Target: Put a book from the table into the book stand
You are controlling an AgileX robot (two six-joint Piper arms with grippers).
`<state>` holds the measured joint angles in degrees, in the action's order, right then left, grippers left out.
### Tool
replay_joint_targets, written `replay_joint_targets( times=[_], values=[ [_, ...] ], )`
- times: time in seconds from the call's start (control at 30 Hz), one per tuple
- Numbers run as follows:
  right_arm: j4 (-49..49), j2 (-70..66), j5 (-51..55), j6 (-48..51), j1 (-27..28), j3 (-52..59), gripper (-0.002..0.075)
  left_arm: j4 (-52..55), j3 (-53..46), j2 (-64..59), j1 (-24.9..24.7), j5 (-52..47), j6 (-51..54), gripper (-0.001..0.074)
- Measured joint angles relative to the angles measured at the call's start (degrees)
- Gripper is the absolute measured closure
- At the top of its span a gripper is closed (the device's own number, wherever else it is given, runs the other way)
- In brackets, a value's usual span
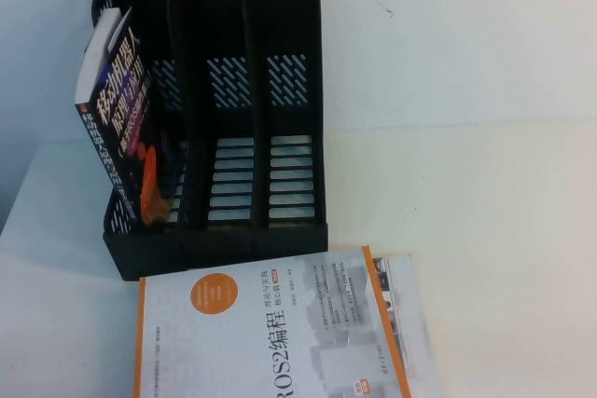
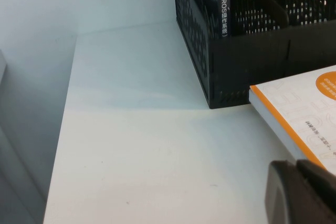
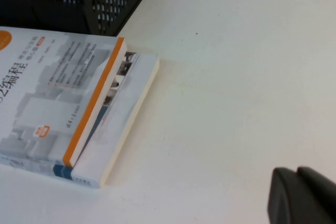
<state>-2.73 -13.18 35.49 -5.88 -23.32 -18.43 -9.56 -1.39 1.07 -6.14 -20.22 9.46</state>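
One book (image 1: pixel 119 118) already seated upright, slightly tilted, in leftmost compartment of book stand (image 1: pixel 289 137); placement judged complete. Left tool (image 2: pixel 302 192) and right tool (image 3: pixel 302 195) well above counter (image 1: pixel 485 137) (finger state: cannot tell). White book (image 1: pixel 270 333) flat, just beside stand.

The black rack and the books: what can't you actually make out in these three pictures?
- The white book: the high view's lower edge cuts it off.
- The second book beneath it: mostly covered, title hidden.
- The dark book in the book stand: its lower part sits behind the rack's side wall.
- Left gripper and right gripper: only a dark tip at each wrist view's corner; absent from the high view.
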Motion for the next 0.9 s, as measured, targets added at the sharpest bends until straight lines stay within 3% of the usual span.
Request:
replay_joint_targets(
  times=[0.23,0.63,0.9],
  values=[
    [-3.98,0.37,-2.65,0.12,1.91,1.73,0.0723,0.00,0.00,0.00,0.00,0.00,-0.02,0.0738],
    [-4.26,11.50,-22.43,0.50,21.70,16.82,0.0723,0.00,0.00,0.00,0.00,0.00,-0.02,0.0738],
    [-6.15,13.79,-14.99,2.12,24.02,19.98,0.0722,0.03,0.00,0.00,0.00,0.00,-0.02,0.0738]
  ],
)
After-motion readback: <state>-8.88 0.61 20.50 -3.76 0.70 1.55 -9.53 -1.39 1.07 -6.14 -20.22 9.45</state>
